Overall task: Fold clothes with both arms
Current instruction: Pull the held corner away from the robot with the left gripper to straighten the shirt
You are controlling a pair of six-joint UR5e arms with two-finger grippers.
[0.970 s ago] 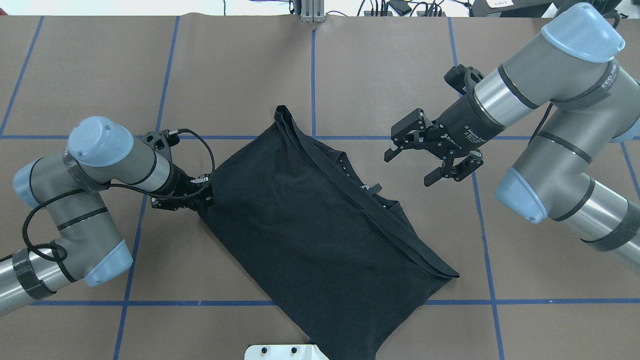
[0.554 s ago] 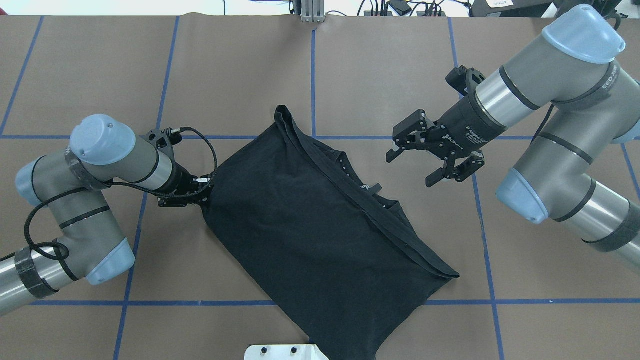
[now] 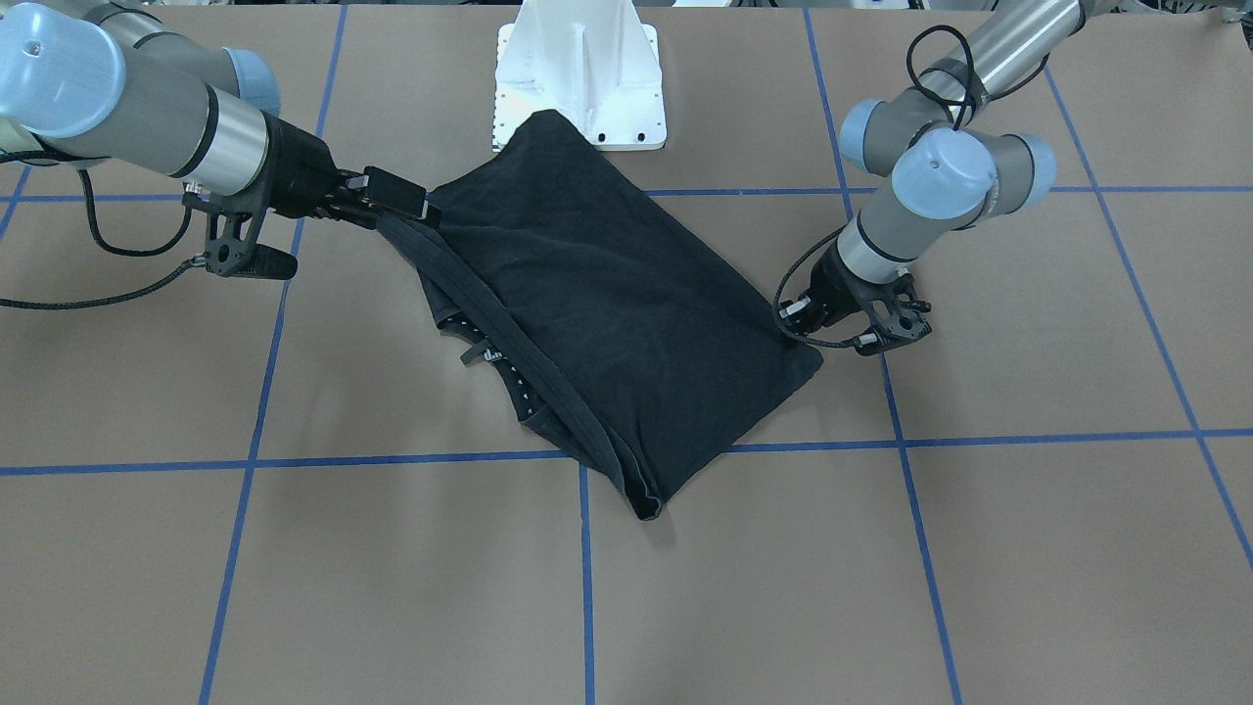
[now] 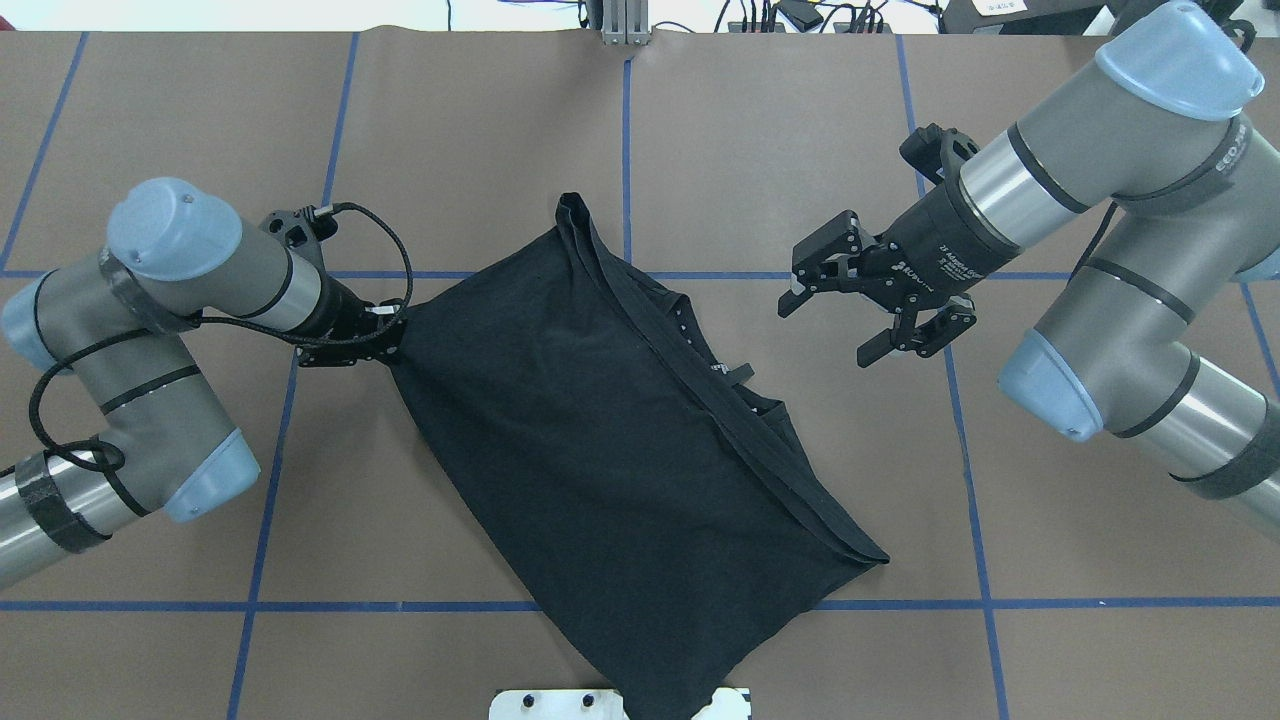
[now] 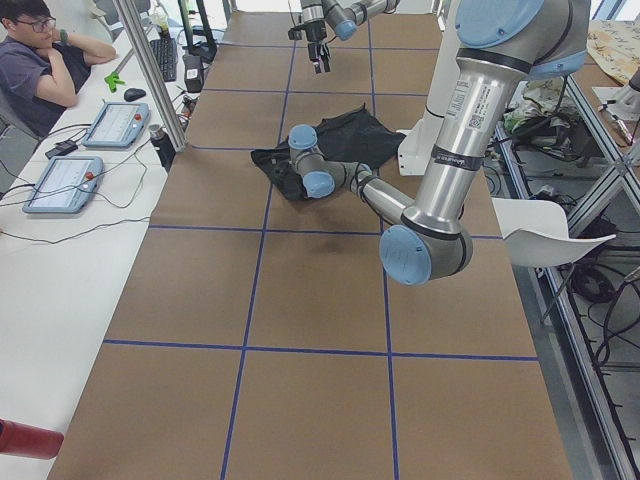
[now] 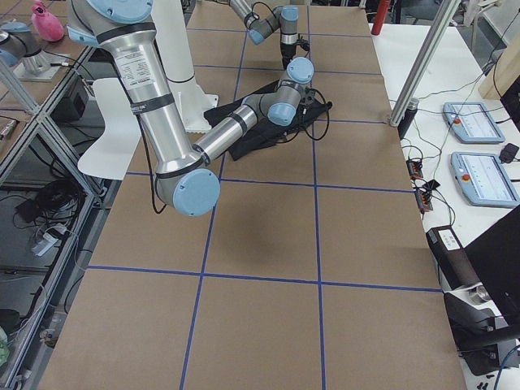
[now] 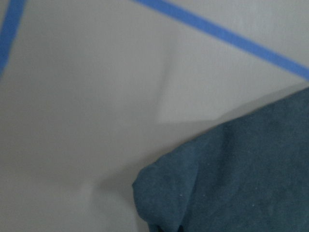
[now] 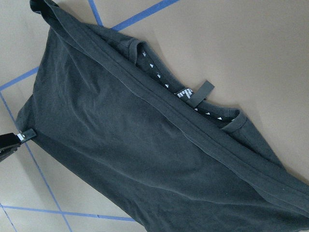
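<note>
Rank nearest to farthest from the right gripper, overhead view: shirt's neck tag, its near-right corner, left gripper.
1. neck tag, just below-left of the right gripper, at the collar of the T-shirt.
2. near-right corner, toward the robot's side.
3. left gripper, across the T-shirt, pinching its left corner.

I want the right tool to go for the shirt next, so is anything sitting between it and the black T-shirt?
Nothing visible does. Only bare brown table lies between the open right tool and the T-shirt at its collar edge. The left tool grips the opposite corner, out of that path.
</note>
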